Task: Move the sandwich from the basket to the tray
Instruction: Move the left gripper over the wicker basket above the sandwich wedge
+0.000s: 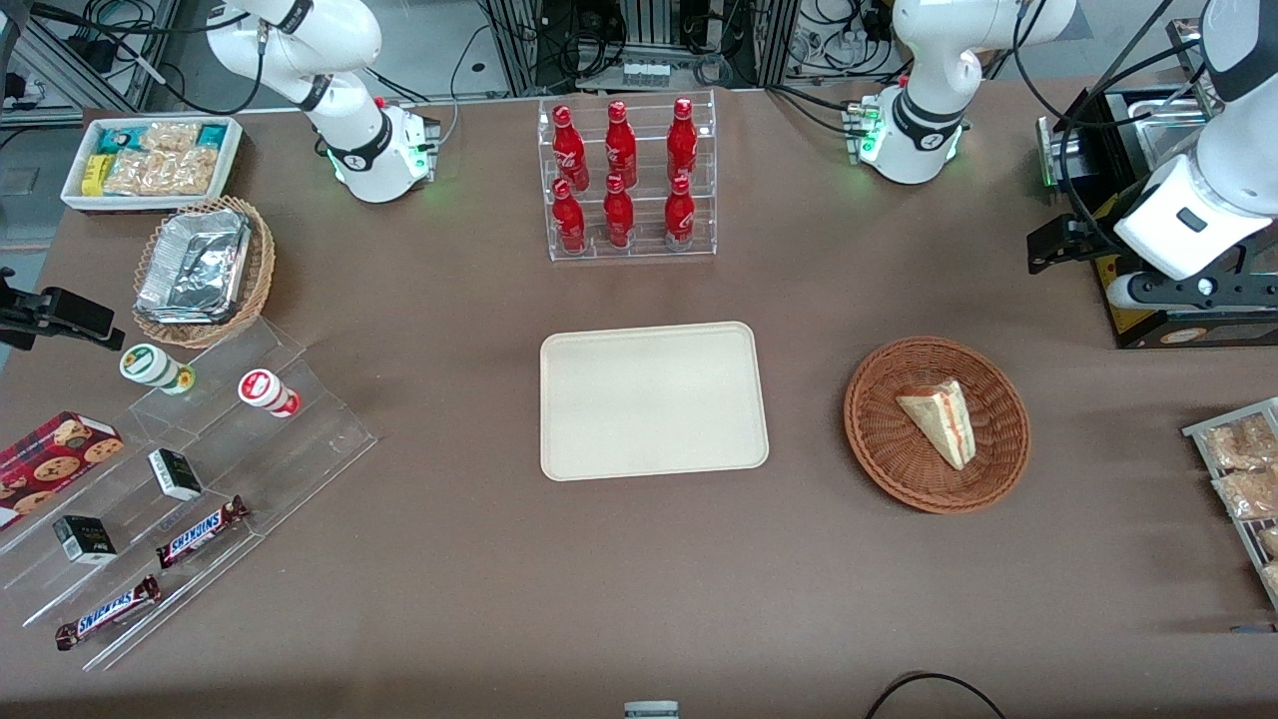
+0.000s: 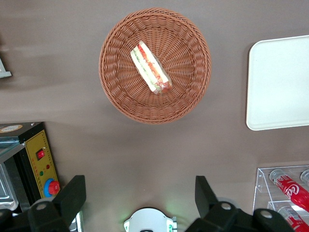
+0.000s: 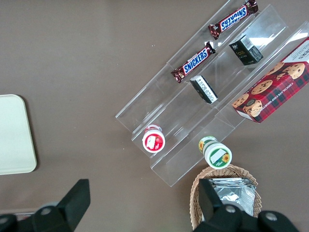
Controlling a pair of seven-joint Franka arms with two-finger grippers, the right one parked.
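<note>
Hovers high over the brown table [image 1: 499, 579] as the gripper [image 2: 140, 193], toward the working arm's end and farther from the front camera than the basket [image 1: 879, 449]. Fingers [image 2: 72, 193] spread wide, with nothing between them but bare tabletop and the base of the arm below. Not touching anything. At mid-height of the front frame, toward the working arm's end: the reddish-brown wicker basket, round and shallow, flat on the table. Inside it, near the middle of the weave, the sandwich [image 1: 939, 419], a pale wrapped wedge on its side, its red and orange filling edge turned toward the basket's wall at the working arm's end, its tip pointing toward the front camera. In the wrist view, filling stripe facing up, sandwich wholly within the basket's rim. At the very centre of the front frame: the cream tray [image 1: 654, 399], flat, nothing on it, near the basket but clearly apart from it, a strip of table between. In the upper middle of the front frame, farther from the camera than the tray: a clear rack of red bottles [image 1: 627, 180], upright in two rows.
</note>
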